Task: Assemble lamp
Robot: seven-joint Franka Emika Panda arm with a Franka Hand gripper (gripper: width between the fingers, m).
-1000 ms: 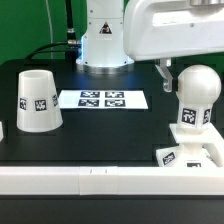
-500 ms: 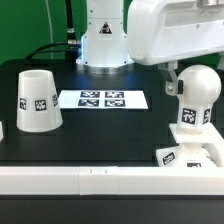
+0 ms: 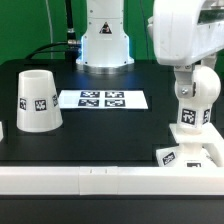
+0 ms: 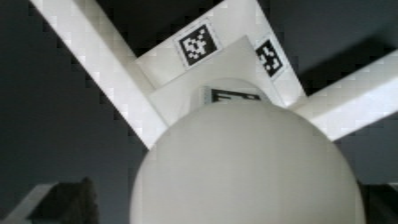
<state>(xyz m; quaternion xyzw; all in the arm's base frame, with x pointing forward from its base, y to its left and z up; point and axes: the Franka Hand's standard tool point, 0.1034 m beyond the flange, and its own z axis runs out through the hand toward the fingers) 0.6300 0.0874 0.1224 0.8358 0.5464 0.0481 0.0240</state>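
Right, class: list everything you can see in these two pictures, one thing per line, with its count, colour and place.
shade: one, white with a black-and-white tag, standing wide end down at the exterior view's left
bulb: one, white, tag on its stem, upright on the base at the exterior view's right
base: one, white, tagged, by the front rail at the exterior view's right
marker board: one, white with four tags, flat at mid-table
rail: one, white, along the table's front edge
table: one, black, under everything
arm: one, glossy white, from the back to above the bulb
hand: one, at the bulb's head; open
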